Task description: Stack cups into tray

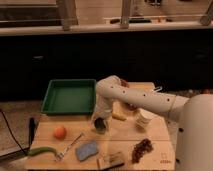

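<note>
The green tray point(69, 96) sits at the back left of the wooden table. My white arm reaches down from the right, and its gripper point(100, 120) is above the table just in front of the tray's right corner. The gripper's end is dark. A whitish cup point(144, 120) stands to the right, below the forearm. Nothing shows inside the tray.
An orange ball point(60, 132), a green vegetable point(42, 150), a metal utensil point(70, 145), a blue sponge point(87, 149), a brush point(112, 161) and a dark clump point(142, 148) lie along the front. A yellow item point(118, 116) lies beside the gripper.
</note>
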`<state>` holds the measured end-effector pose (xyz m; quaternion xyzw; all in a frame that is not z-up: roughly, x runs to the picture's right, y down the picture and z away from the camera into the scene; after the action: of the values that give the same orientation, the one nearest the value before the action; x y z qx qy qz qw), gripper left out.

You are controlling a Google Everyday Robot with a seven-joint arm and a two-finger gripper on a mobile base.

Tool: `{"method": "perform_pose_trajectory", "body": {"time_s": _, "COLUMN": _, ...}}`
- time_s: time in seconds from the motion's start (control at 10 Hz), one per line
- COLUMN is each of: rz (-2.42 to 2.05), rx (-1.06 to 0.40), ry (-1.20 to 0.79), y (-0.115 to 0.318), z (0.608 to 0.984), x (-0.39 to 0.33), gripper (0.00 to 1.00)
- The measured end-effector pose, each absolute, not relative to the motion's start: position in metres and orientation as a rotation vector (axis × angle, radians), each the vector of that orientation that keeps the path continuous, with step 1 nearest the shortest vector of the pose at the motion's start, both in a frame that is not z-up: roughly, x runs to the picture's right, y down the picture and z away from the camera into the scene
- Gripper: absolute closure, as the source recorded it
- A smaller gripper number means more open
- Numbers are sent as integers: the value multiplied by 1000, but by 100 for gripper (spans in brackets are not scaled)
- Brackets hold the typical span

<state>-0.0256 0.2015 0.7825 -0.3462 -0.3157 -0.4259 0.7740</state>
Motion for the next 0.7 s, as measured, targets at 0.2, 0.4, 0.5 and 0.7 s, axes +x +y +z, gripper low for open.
{"method": "perform_pose_trajectory", "body": {"time_s": 0.2, "rz": -925, "rx": -751, "ry": -671, "y": 202, "z": 781, "x": -25, "gripper": 20}}
{"method": "perform_pose_trajectory", "body": {"time_s": 0.4, "rz": -933, "rx": -750, "ry": -663, "y": 202, "z": 782, "x": -27, "gripper": 20}}
{"method": "perform_pose_trajectory", "body": {"time_s": 0.5, "rz": -938, "rx": -743, "ry": -662, "y": 202, "z": 783, "x": -30, "gripper": 20}}
{"method": "perform_pose_trajectory", "body": {"time_s": 0.7, "rz": -937, "rx": -734, "ry": -664, "y": 203, "z": 787, "x": -29, "gripper": 20}}
